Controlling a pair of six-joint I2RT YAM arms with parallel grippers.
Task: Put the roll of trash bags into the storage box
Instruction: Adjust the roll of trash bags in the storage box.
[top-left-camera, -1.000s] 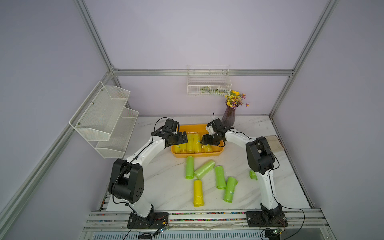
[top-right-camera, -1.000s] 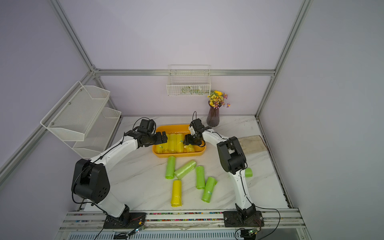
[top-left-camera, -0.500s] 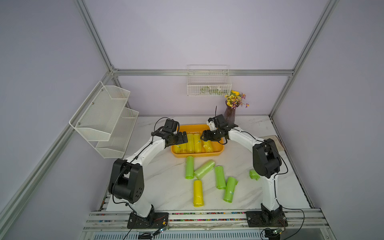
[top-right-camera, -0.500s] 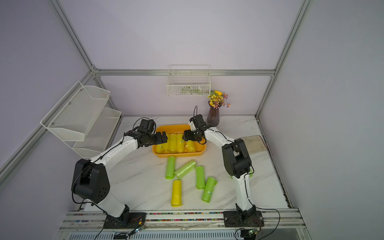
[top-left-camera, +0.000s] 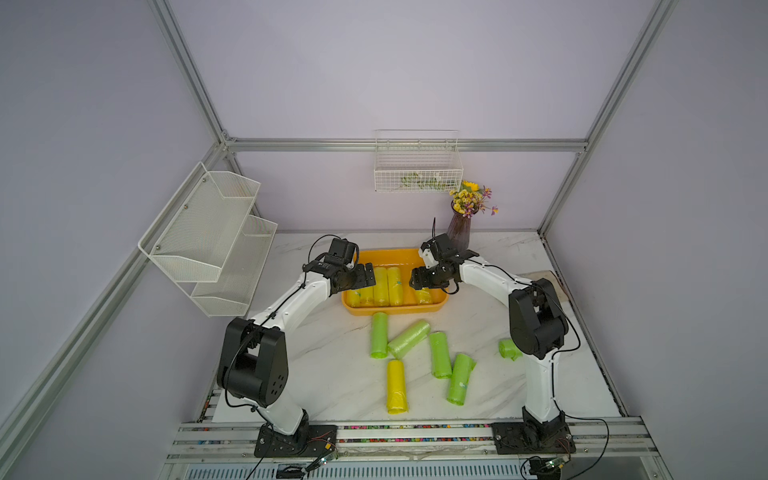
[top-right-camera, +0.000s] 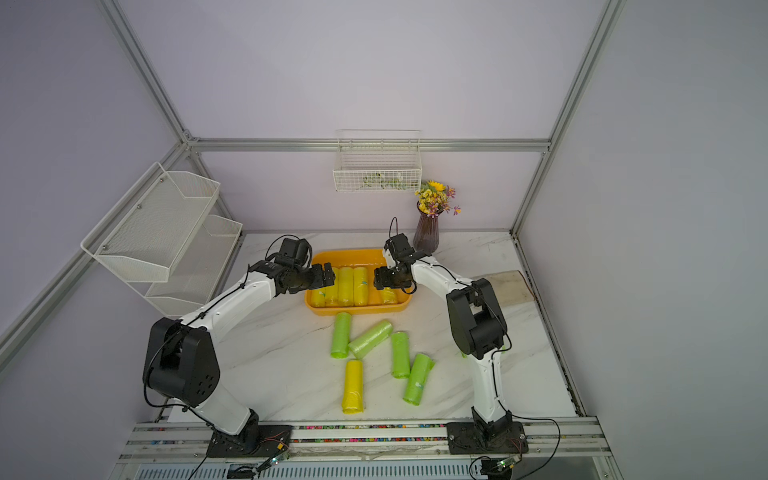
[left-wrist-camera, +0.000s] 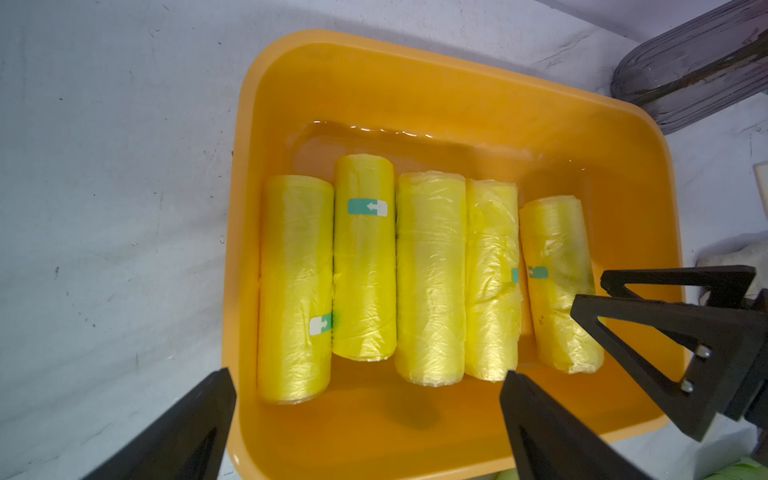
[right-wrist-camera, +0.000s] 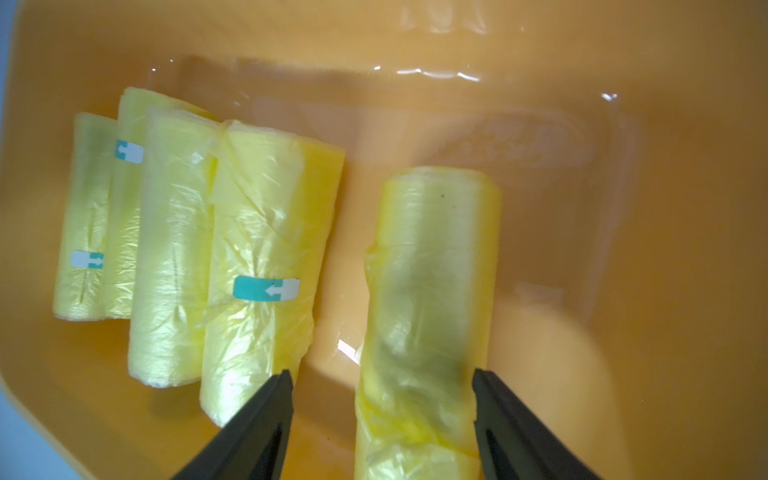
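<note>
While the right arm's elbow has swung frontward, right jaws straddle, released, the yellow plastic trash-bag roll lying in the orange plastic storage box, bare floor behind it; left jaws gape above the left rim.

White wire basket hangs on the back wall. Beneath its right end, a purple vase of yellow flowers stands on the marble tabletop. A mesh two-tier shelf hangs at the left.

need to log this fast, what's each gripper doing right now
Left gripper: open, empty, above the storage box.
Right gripper: open, jaws straddling a yellow roll lying in that box, gap showing on one side.
</note>
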